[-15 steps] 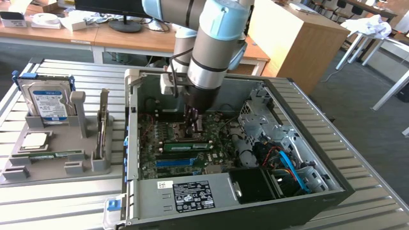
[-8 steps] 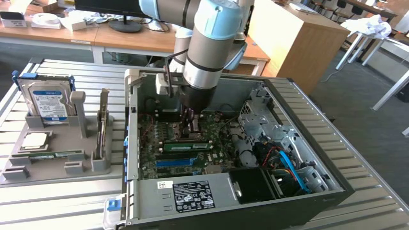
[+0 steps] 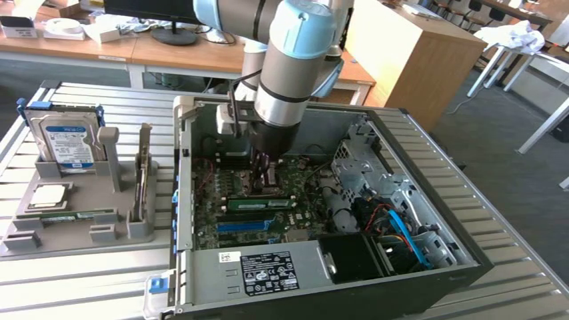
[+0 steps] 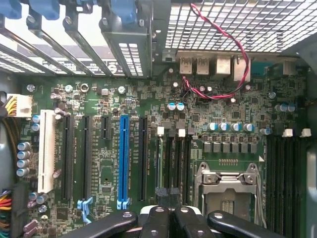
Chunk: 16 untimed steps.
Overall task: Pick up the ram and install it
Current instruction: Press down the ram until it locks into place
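Desks and office clutter fill the background behind a slatted metal desk (image 3: 80, 280) carrying an open computer case (image 3: 418, 200). Reaching down into the case, the gripper (image 3: 266, 175) has its fingers pressed together on nothing, near the ram (image 4: 159, 171), which already stands in one of the memory slots of the motherboard (image 4: 104, 148) beside the processor socket (image 4: 229, 191). A second green stick (image 3: 260, 203) lies outside the case. My worry is alignment: if the stick sits off its slot or tilted, pressing could jam it or strain the board. Outside, a grey holder (image 3: 71, 220) keeps the hard drive (image 3: 64, 143) and processor (image 3: 49, 195).
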### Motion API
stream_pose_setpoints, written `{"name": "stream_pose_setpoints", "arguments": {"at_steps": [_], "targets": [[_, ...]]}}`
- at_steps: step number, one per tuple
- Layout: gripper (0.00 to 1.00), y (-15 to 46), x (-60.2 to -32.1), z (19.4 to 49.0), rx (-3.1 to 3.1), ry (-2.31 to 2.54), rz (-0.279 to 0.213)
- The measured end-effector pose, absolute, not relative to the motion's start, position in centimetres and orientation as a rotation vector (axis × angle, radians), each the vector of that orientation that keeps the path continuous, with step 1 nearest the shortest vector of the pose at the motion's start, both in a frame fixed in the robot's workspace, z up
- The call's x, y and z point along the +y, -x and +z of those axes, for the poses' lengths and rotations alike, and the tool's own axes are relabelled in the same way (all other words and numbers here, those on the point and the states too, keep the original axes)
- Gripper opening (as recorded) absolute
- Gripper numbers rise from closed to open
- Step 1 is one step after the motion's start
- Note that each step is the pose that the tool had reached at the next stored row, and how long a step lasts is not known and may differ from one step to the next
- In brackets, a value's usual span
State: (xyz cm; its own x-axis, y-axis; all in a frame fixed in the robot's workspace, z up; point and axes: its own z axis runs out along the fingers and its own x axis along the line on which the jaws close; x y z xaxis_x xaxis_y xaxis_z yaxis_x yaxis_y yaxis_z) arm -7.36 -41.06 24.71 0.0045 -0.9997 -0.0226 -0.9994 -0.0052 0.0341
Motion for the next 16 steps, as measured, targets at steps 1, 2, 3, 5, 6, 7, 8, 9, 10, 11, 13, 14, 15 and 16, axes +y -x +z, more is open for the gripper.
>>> {"name": "stream_pose_setpoints", "arguments": {"at_steps": [1, 2, 3, 5, 6, 7, 8, 9, 10, 11, 13, 14, 15, 16], "targets": [[0.10, 7.36, -41.06, 24.58, -2.210, -2.220, -0.063], [0.10, 7.36, -41.06, 24.46, -2.210, -2.220, -0.063], [0.10, 7.36, -41.06, 24.35, -2.210, -2.221, -0.063], [0.10, 7.36, -41.06, 24.19, -2.210, -2.221, -0.063], [0.10, 7.36, -41.07, 24.19, -2.210, -2.220, -0.063], [0.10, 7.36, -41.07, 24.19, -2.210, -2.220, -0.063], [0.10, 7.36, -41.07, 24.19, -2.210, -2.220, -0.063], [0.10, 7.36, -41.07, 24.19, -2.210, -2.220, -0.063], [0.10, 7.36, -41.06, 24.15, -2.210, -2.221, -0.063], [0.10, 7.36, -41.06, 24.07, -2.210, -2.221, -0.063], [0.10, 7.36, -41.06, 23.89, -2.210, -2.220, -0.063], [0.10, 7.36, -41.06, 23.79, -2.210, -2.221, -0.063], [0.10, 7.36, -41.06, 23.69, -2.210, -2.221, -0.063], [0.10, 7.36, -41.06, 23.59, -2.210, -2.221, -0.063]]}}
